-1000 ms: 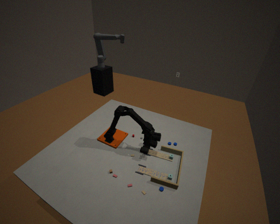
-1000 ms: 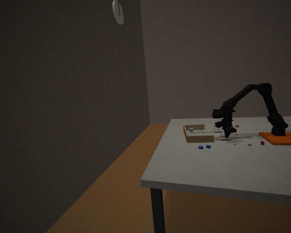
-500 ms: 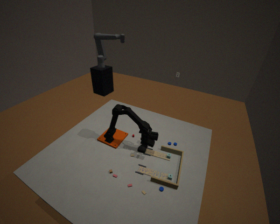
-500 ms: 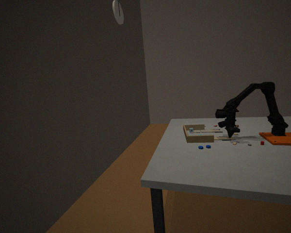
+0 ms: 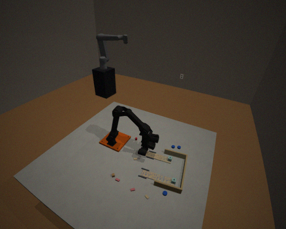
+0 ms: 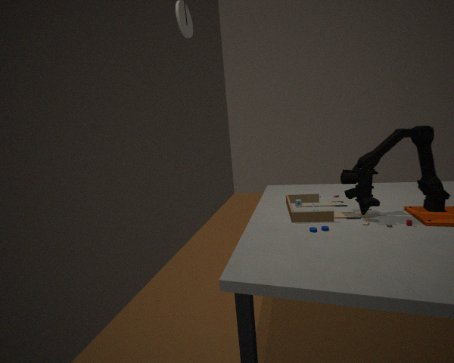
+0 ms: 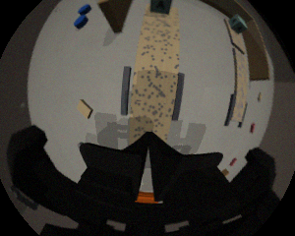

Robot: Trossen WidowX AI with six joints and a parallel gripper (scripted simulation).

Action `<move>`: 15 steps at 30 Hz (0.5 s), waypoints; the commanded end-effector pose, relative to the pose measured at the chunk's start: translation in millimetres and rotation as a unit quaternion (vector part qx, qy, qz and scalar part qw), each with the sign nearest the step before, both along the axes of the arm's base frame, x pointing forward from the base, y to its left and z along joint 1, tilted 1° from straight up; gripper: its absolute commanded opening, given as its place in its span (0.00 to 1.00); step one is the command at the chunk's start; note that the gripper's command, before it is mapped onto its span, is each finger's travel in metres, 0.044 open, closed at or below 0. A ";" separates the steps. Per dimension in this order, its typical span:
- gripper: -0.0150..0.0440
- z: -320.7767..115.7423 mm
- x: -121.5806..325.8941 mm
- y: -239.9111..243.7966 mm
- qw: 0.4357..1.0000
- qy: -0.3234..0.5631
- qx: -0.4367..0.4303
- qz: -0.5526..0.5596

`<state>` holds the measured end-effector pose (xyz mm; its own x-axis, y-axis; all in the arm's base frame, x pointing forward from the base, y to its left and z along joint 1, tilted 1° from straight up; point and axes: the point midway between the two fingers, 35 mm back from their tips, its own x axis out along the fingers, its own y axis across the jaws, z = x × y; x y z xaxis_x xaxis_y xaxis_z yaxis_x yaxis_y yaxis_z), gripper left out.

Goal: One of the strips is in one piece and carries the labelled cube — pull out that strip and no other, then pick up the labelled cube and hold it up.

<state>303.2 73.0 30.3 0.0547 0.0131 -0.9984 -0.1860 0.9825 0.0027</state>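
A speckled tan strip (image 5: 160, 157) (image 6: 345, 215) (image 7: 157, 98) lies in one piece between two dark rails (image 7: 126, 90). A teal cube (image 5: 169, 158) (image 7: 160, 5) marked A sits on its far end, away from the back wall. My gripper (image 6: 363, 213) (image 7: 149, 134) is shut and empty, pointing down with its tips at the strip's near end; whether they touch it I cannot tell. The other strip (image 5: 158, 176) (image 7: 241, 84) shows a break short of its teal cube (image 5: 173, 181) (image 6: 298, 203) (image 7: 237, 24).
A low wooden wall (image 5: 184, 172) (image 6: 313, 216) (image 7: 259, 49) runs around three sides of the strips' cube ends. Two blue discs (image 7: 81, 21) lie outside it, and another blue disc (image 5: 165, 193) beyond the other side. A red cylinder (image 5: 136, 138) (image 6: 408, 222) stands near the orange base (image 5: 123, 138).
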 end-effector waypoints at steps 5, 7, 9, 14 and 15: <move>0.25 -5.0 -19.6 -3.3 1.000 0.012 -0.001 -0.001; 0.25 -5.1 -22.7 -3.9 1.000 0.012 -0.001 -0.001; 0.25 -5.3 -25.7 -4.5 1.000 0.012 -0.001 -0.001; 0.25 -5.6 -33.1 -5.9 1.000 0.013 -0.001 -0.001; 0.25 -5.7 -34.6 -6.2 1.000 0.013 -0.001 -0.001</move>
